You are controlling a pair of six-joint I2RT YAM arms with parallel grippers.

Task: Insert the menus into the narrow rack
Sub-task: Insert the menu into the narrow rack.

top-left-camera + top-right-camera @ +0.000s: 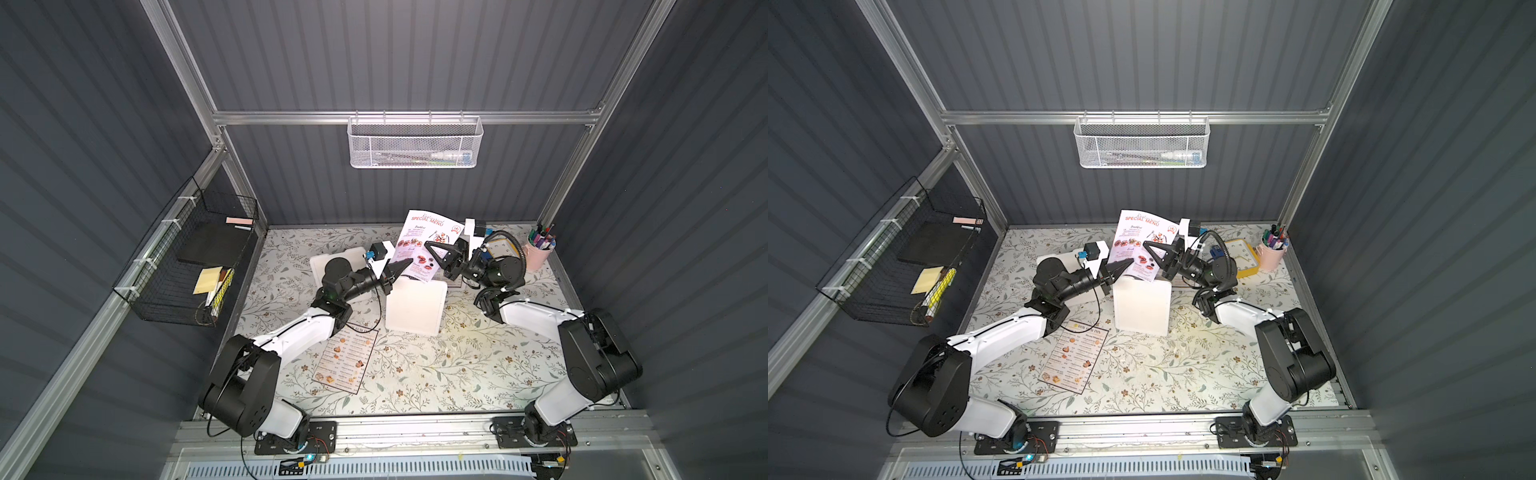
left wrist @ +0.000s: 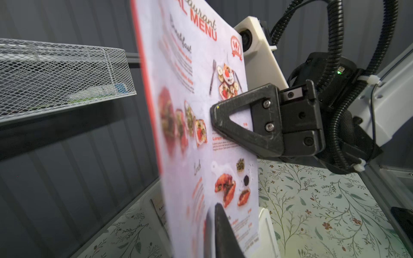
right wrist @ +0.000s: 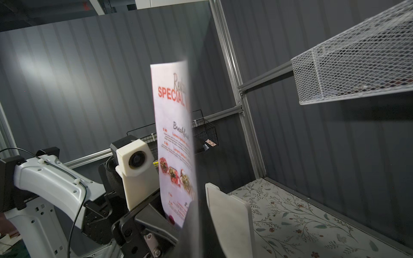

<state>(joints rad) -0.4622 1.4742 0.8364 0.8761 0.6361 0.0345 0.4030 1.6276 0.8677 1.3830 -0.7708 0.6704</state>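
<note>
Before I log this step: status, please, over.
Left tool part open, right tool shut on lavender menu. It stands upright over rack, entry unclear. Dim Sum menu flat on table. Nothing seen in the way.

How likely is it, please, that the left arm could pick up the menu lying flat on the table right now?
Probably not yet: the left gripper is part open at the special menu held by the right gripper, and the flat menu lies partly under its own forearm.
</note>
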